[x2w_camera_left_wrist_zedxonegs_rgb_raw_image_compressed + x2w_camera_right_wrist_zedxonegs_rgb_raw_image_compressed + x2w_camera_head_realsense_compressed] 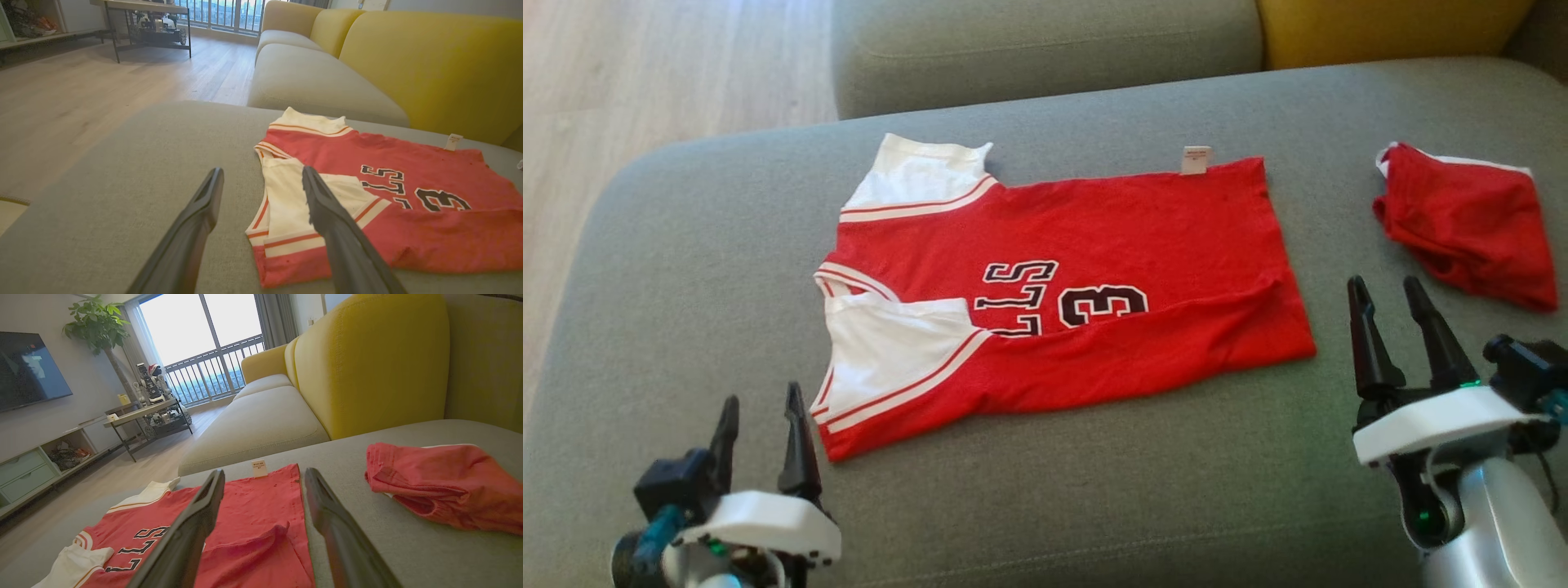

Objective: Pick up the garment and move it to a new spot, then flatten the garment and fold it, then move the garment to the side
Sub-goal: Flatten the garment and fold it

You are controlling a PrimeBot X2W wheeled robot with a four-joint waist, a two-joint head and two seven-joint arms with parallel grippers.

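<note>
A broad grey sofa cushion carried everything, with pale wooden floor beyond its far left edge and a yellow backrest at the far right. The garment – a red jersey with white sleeves and black lettering – lay spread flat ahead of both hands and between them, its near long edge turned over onto itself.

The left hand hovered with its two dark fingers spread wide and nothing between them. The jersey's near white sleeve lay just ahead of its fingertips, toward its inner side, apart from them.

The right hand was likewise fully parted and empty, its fingers touching nothing. The jersey's hem corner lay close beside it on its inner side, and a small bundled red cloth sat just beyond its fingertips, toward its outer side – also untouched.
</note>
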